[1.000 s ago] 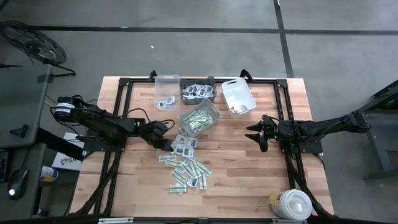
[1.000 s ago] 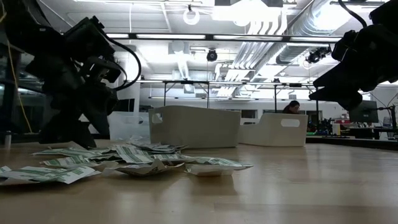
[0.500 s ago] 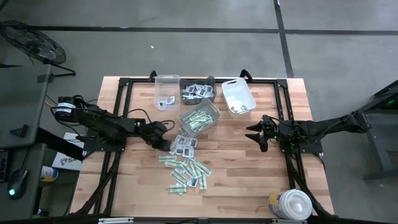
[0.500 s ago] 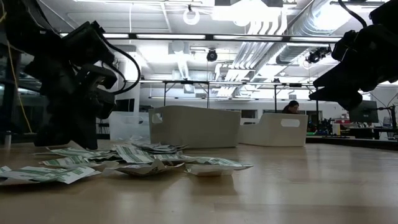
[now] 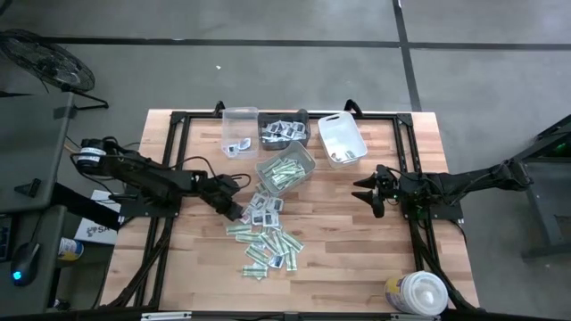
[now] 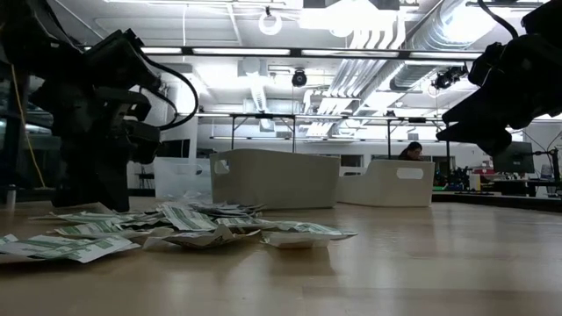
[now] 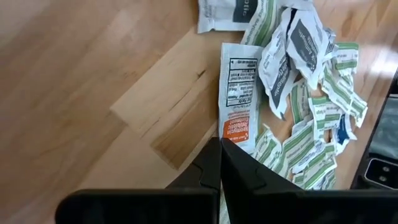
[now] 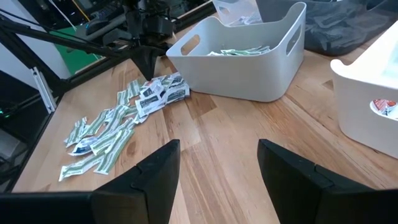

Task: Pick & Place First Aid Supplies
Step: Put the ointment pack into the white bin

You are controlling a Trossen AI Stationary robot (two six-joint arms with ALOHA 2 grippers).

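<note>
Task is part done, I'd say, w/ lots left. The left gripper is down at the table, at the edge of the loose pile of packets, and its two fingers are pressed tight together. In the left wrist view they pinch the end of one long white packet w/ an orange end, which lies flat on the wood and sticks out straight ahead of the fingertips. So the grab looks made, but the lift is not yet done. Most of the pile spreads out past that gripper, on the side away from its arm. Already sorted: green-and-white strips sit in the grey bin just beyond the pile, dark-print squares fill the dark bin, a few are in the clear bin at the back, and at least one is in the white bin. The right gripper waits well apart from the pile, off the table, fingers part open, holding nothing. Many packets are still to move, prob. one by one.
</note>
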